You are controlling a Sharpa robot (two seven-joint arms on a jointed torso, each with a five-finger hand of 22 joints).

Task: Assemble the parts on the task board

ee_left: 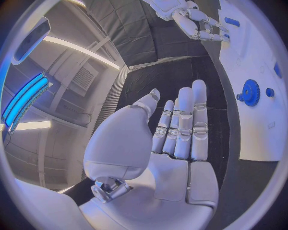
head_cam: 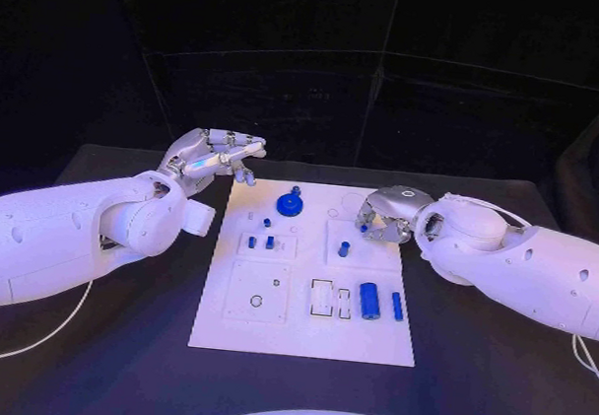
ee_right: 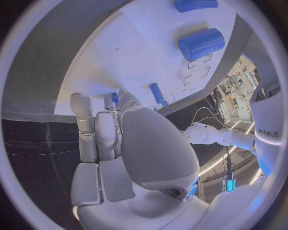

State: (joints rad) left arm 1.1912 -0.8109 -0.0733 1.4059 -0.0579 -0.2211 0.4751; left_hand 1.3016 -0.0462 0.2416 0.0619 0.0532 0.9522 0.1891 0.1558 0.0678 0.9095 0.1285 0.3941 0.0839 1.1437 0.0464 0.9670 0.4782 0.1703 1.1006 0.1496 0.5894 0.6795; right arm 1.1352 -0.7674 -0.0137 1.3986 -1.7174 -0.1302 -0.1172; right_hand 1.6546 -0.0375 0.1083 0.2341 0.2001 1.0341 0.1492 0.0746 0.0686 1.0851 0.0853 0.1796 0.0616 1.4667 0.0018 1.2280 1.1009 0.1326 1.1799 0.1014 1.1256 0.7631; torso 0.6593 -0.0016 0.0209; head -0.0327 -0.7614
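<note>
1. White board, flat at mid-table, long axis running away from the robot; small blue parts lie or stand on it.
2. Blue gear, at the far end of the board, flat on its face with a short stub rising from its hub (probably already seated on a post, though I cannot confirm it).
3. Blue cylinder, thickest loose part, lying on its side near the board's right edge, long axis along the board; a thinner pin lies just beside it, parallel.
4. Right hand, lowered over the board's far right part, fingers curled narrow; a small blue peg shows at the fingertips, seemingly pinched and pointing down toward the board, likely for insertion.
5. Left hand, raised just off the board's far left corner, fingers straight and together, holding nothing (apparently parked clear of the work).
</note>
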